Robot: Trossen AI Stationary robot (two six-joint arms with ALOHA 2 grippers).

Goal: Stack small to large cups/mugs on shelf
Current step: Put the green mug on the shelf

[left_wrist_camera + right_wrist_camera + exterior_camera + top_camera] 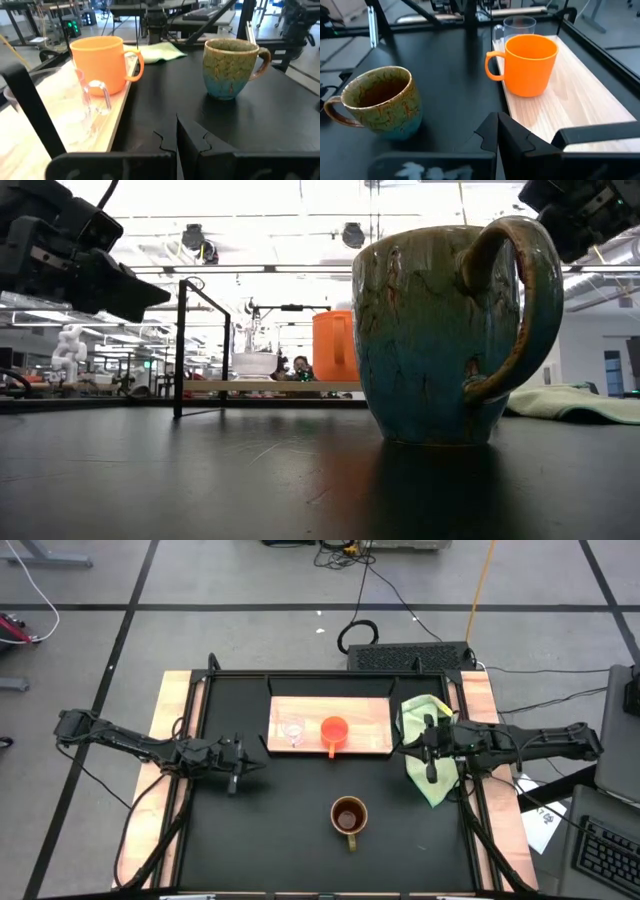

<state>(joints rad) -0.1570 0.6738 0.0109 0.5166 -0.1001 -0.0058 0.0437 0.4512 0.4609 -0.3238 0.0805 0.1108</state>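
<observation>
The light wood shelf lies at the table's far middle. On it a tiny clear glass cup stands left of an orange mug, both upright on their bases. The brown mug stands upright on the black table nearer the front, its handle toward the near edge. My left gripper is shut and empty, left of the shelf's near left corner. My right gripper is shut and empty by the shelf's right end. The left wrist view shows the orange mug, the glass cup and the brown mug.
A light green cloth lies crumpled at the table's right side, under my right arm. A dark frame post stands by the shelf. The black tabletop around the brown mug is bare. Wooden strips border the table's left and right.
</observation>
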